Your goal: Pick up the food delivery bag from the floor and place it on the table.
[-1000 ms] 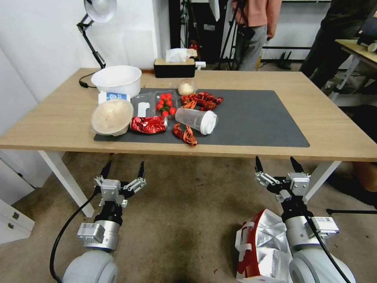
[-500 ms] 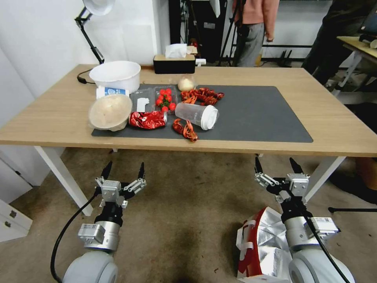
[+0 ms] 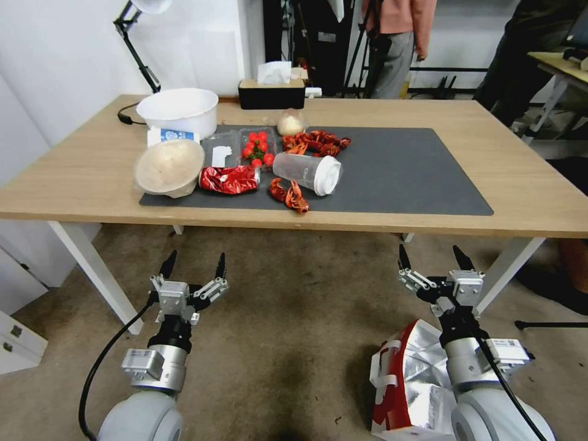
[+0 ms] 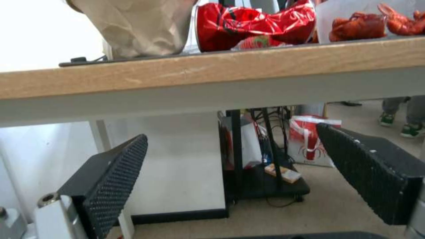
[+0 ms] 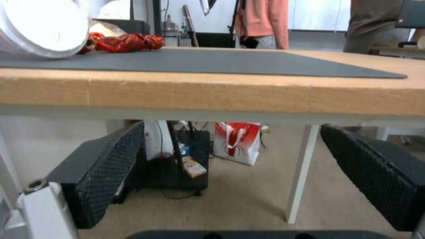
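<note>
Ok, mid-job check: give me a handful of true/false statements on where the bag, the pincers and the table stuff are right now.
1. The food delivery bag sits on the floor beside the right arm. True.
2. The right pincer is shut on a bag handle. False: it is open and empty, held above the carpet in front of the table.
3. The left pincer is open and holds nothing. True.
4. The clear plastic cup stands upright on the dark grey mat. False: it lies on its side.
5. The mat's right half is crowded with food. False: the items cluster on its left half.
</note>
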{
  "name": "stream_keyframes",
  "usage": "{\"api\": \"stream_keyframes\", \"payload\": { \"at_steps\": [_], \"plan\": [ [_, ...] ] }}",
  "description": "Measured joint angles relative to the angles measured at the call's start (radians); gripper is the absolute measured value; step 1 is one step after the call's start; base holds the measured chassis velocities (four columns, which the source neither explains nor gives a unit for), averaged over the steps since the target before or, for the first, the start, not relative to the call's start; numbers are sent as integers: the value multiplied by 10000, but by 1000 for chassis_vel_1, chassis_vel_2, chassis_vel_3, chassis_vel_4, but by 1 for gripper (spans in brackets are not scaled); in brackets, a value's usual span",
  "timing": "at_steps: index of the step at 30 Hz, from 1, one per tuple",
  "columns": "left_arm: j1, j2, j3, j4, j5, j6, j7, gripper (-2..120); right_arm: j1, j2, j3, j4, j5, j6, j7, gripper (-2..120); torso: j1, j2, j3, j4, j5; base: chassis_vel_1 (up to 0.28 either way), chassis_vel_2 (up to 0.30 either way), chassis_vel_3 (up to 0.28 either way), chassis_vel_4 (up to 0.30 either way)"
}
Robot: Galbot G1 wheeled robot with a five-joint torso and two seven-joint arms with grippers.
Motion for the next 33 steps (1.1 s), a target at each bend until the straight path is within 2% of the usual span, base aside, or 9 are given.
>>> {"api": "stream_keyframes", "payload": {
  "at_steps": [33],
  "plan": [
    [108,-71,10,-56,33,-89,28,96,3,97,-52,13,-98,44,30,100,-488,-1297,-805,0,-1,0,0,0,0]
  ]
}}
